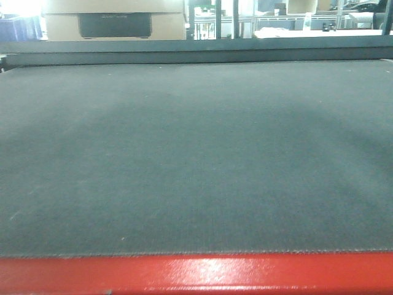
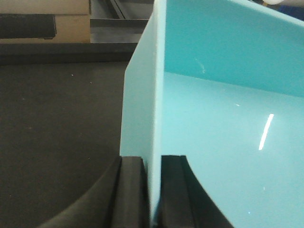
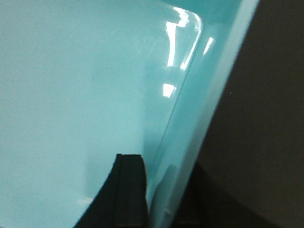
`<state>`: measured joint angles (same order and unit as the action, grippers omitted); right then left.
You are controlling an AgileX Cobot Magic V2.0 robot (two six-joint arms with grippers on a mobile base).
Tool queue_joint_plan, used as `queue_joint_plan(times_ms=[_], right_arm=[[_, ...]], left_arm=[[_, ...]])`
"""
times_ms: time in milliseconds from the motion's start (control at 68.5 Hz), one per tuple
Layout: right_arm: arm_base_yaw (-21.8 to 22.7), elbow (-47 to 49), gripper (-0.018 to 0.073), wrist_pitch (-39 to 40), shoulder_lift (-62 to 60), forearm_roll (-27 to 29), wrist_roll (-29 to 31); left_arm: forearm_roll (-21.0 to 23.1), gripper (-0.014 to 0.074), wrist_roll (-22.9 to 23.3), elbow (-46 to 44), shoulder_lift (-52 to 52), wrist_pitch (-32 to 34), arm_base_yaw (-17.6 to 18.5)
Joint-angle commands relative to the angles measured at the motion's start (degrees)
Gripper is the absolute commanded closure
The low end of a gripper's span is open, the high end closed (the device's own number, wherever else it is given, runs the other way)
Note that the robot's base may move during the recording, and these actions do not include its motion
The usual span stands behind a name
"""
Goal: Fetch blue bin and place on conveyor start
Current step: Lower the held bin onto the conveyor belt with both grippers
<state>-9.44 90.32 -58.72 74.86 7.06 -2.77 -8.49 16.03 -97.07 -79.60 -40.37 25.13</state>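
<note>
1. Cardboard box (image 1: 113,12): tan, upper left background, with a dark rectangular panel (image 1: 115,25) in its front face.
2. Rail (image 1: 196,50): dark grey, horizontal, spanning the full width just below the box.
3. Blue shapes (image 1: 18,27): left of the box, blurred, kind indistinct.
4. Metal frame uprights (image 1: 218,18): right of the box.
5. White surface (image 1: 319,32): far right background, with a small pale upright object (image 1: 307,21) at it, too small to identify.

right gripper (image 3: 159,190) clamping blue bin (image 3: 71,95) wall | one of its fingers (image 3: 129,190) sitting inside | dark surface, probably conveyor start (image 3: 256,118), lying beyond
</note>
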Motion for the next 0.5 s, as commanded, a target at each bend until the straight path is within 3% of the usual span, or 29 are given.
queue_joint_plan(times_ms=[0, 481], right_arm=[[0.07, 0.58, 0.0711, 1.35, -0.62, -0.17, 2.07], [0.07, 0.58, 0.0711, 1.35, -0.62, -0.17, 2.07]], left_arm=[[1.62, 0.0708, 0.68, -0.77, 1.03, 4.12, 0.17], [1.62, 0.0708, 0.68, -0.77, 1.03, 4.12, 0.17]])
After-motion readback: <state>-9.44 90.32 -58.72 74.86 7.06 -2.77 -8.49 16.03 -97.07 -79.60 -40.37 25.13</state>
